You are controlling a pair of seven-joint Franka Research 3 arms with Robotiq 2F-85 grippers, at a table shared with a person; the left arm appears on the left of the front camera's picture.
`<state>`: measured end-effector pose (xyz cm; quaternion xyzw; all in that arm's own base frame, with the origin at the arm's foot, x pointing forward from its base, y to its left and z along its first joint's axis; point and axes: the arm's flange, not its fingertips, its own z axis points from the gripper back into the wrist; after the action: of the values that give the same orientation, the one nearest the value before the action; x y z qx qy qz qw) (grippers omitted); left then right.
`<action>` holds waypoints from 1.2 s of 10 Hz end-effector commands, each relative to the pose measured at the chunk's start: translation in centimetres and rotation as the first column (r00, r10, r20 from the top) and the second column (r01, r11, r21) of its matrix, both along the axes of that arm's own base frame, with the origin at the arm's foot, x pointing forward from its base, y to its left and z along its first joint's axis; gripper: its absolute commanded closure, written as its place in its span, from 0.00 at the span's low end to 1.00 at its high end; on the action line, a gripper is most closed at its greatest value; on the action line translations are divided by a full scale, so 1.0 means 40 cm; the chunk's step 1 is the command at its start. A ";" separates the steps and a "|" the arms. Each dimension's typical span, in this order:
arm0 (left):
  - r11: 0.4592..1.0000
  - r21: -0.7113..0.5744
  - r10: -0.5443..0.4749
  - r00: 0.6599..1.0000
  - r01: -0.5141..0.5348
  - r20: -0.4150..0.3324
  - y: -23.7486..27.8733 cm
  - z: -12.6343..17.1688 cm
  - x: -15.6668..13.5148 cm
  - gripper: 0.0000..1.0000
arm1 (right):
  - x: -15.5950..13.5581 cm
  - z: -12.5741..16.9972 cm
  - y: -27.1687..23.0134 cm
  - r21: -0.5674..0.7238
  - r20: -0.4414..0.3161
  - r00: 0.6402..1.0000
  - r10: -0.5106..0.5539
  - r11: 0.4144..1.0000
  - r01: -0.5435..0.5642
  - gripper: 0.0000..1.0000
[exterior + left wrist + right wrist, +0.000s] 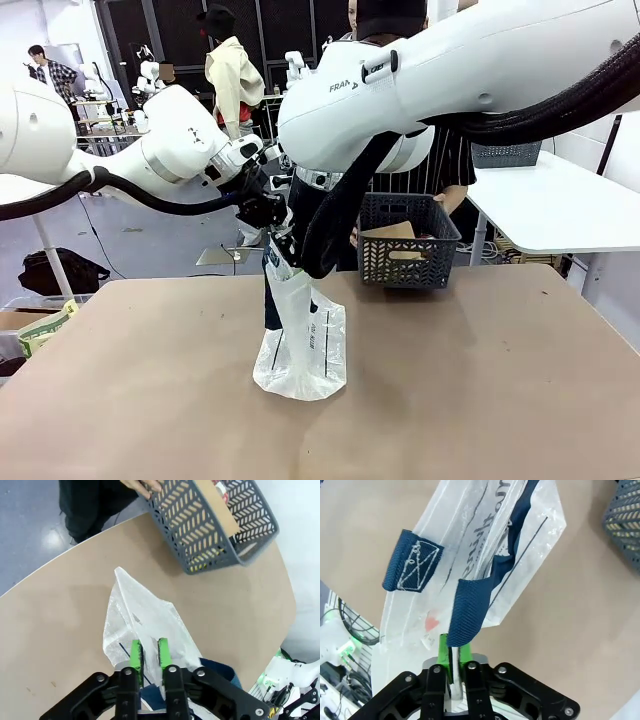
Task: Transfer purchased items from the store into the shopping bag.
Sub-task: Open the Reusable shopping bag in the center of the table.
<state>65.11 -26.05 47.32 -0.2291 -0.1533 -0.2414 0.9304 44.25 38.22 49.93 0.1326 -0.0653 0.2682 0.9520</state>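
Front view, shopping bag (300, 350) upright, left claw (149, 649) and right claw (454, 649) each clamped on its top edge

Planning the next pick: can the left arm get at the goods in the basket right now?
Probably not: the left gripper is shut on the shopping bag, holding it up, and the basket is apart at the far edge, a person's hand on it.

Front view faces across the table (500, 390); both wrist views look down (close) at the shopping bag (150, 620).
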 end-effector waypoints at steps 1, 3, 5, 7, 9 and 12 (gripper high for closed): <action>0.999 0.042 0.019 1.000 -0.018 -0.020 -0.002 0.007 0.013 1.00 | -0.006 -0.005 0.005 -0.032 0.025 0.999 -0.029 0.999 0.030 1.00; 0.998 0.060 0.028 0.999 -0.027 -0.016 0.012 0.010 0.008 1.00 | -0.009 -0.005 0.001 -0.039 0.031 0.999 -0.037 0.999 0.038 1.00; 0.995 0.071 0.075 0.997 -0.075 0.010 0.071 0.028 -0.017 1.00 | -0.009 -0.003 -0.006 -0.037 0.031 0.998 -0.048 0.998 0.050 1.00; 0.987 0.101 0.126 0.992 -0.128 0.022 0.149 0.038 -0.059 1.00 | -0.009 0.002 -0.012 -0.039 0.037 0.997 -0.061 0.997 0.062 1.00; 0.964 0.133 0.226 0.973 -0.230 0.046 0.256 0.037 -0.119 1.00 | -0.008 0.007 -0.010 -0.047 0.042 0.997 -0.063 0.997 0.065 1.00; 0.931 0.105 0.338 0.933 -0.351 0.122 0.412 0.013 -0.211 1.00 | -0.006 0.037 0.043 -0.083 0.102 0.993 -0.064 0.994 0.072 1.00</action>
<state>58.76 -10.70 48.49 -0.1371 -0.1965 -0.1174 0.9637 44.13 38.69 51.15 0.1003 -0.0909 0.2560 0.9572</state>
